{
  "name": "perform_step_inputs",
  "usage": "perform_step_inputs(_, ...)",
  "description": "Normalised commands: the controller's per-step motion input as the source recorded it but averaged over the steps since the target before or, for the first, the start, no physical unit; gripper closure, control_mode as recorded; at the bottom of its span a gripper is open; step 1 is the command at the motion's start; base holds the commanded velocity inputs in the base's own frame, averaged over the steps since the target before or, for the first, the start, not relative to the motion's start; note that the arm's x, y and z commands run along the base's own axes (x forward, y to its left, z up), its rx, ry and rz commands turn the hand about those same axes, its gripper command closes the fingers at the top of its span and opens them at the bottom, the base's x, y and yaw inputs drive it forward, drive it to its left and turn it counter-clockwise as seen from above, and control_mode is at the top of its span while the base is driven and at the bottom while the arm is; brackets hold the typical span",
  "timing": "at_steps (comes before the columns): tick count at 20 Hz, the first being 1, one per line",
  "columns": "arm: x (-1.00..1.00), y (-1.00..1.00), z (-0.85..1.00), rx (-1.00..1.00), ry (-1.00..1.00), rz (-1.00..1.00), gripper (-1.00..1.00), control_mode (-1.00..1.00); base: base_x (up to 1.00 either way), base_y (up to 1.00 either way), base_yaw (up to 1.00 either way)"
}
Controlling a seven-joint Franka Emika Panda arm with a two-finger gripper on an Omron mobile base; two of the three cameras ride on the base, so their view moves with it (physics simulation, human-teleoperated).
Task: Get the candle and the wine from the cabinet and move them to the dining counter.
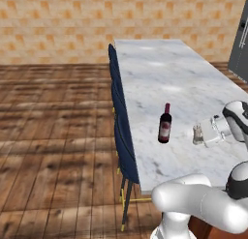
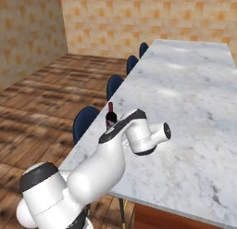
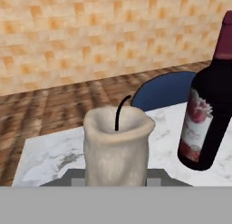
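an orange-tan tiled wall backs a brown plank floor, with dark blue chairs in a row.

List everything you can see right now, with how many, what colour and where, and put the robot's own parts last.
wine: one, near-black bottle with maroon neck and pale label, upright on the counter near its chair-side edge.
candle: one, pale beige with a dark wick, upright at the gripper, beside the wine.
counter: one, white-grey marble top, long, running away from the robot.
chairs: four seen in the right base view, dark blue, in a row along the counter's edge.
floor: brown wood planks, beside the counter.
wall: orange-tan tiles, behind the counter.
arm: one, white with dark joints, reaching over the counter.
gripper: one, shut on the candle; grey fingers showing on either side of it.
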Motion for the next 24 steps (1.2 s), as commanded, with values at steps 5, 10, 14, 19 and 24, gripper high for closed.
perform_step_inputs(5, 0.23, -0.03, -0.39, -0.06, -0.11, 0.00, 1.00, -1.00, 0.00, 0.00, 0.00)
perform_step_inputs(10, 0.28, 0.00, -0.28, -0.04, -0.16, -0.01, 1.00, -1.00, 0.00, 0.00, 0.00)
perform_step_inputs(14, 0.28, -0.04, -0.16, -0.04, -0.01, -0.01, 1.00, -1.00, 0.00, 0.00, 0.00)
perform_step_inputs(19, 0.23, -0.08, -0.13, -0.04, 0.00, 0.00, 1.00, -1.00, 0.00, 0.00, 0.00)
perform_step_inputs(24, 0.20, -0.02, -0.19, 0.00, -0.01, 0.00, 1.00, -1.00, 0.00, 0.00, 0.00)
